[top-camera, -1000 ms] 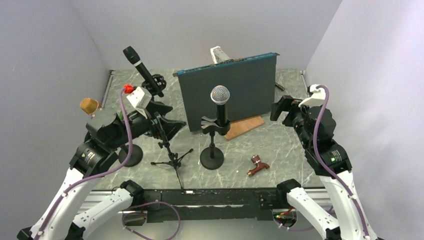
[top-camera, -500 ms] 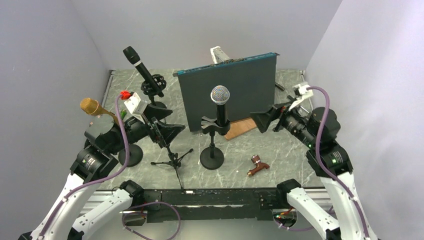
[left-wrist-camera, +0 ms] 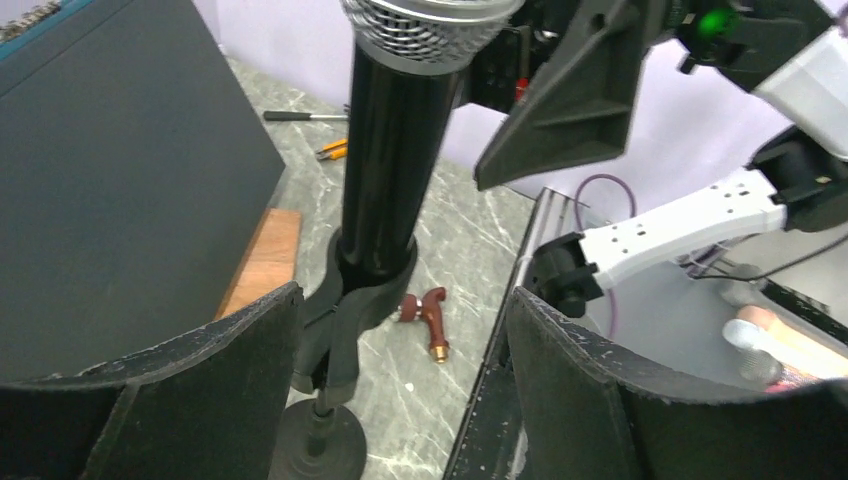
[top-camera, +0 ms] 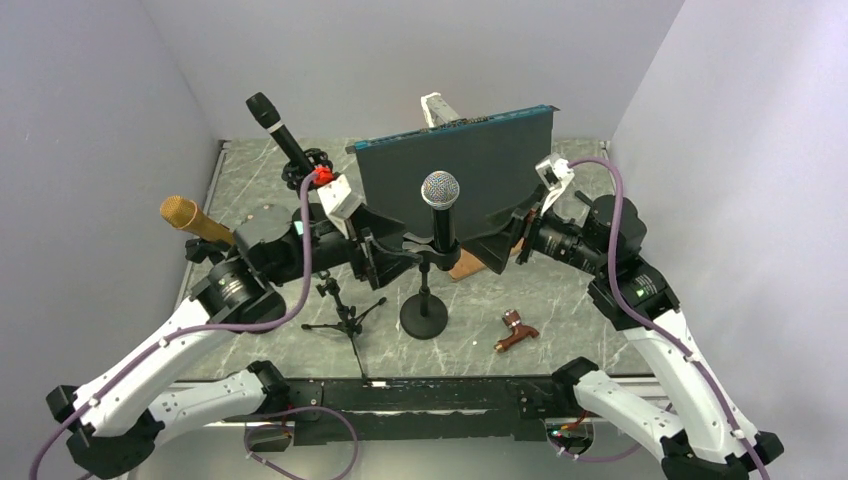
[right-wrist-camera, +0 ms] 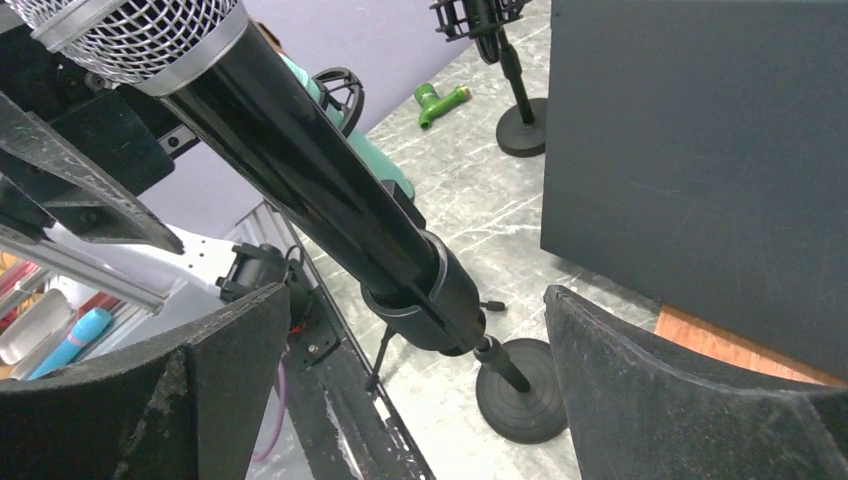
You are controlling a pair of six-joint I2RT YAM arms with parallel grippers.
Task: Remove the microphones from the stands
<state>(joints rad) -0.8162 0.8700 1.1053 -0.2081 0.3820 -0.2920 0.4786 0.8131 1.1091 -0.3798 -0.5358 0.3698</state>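
Note:
The microphone (top-camera: 441,205) has a silver mesh head and a black body. It stands upright in the clip of a black stand with a round base (top-camera: 424,321) at the table's middle. My left gripper (top-camera: 397,254) is open at clip height just left of the stand; in the left wrist view (left-wrist-camera: 400,295) the clip (left-wrist-camera: 360,290) sits between its fingers, nearer the left one. My right gripper (top-camera: 497,247) is open to the right of the microphone; in the right wrist view (right-wrist-camera: 415,290) the microphone (right-wrist-camera: 300,170) and clip (right-wrist-camera: 430,300) lie between its fingers, untouched.
A dark upright board (top-camera: 470,175) stands behind the stand, with a wooden block (top-camera: 492,252) at its foot. A red-brown fitting (top-camera: 515,330) lies front right. A black microphone (top-camera: 283,138), a gold microphone (top-camera: 190,215) and a small tripod (top-camera: 345,320) stand at left.
Both arms have moved in toward the middle microphone. The left gripper went right from the tripod to the clip. The right gripper swung left to the microphone's side.

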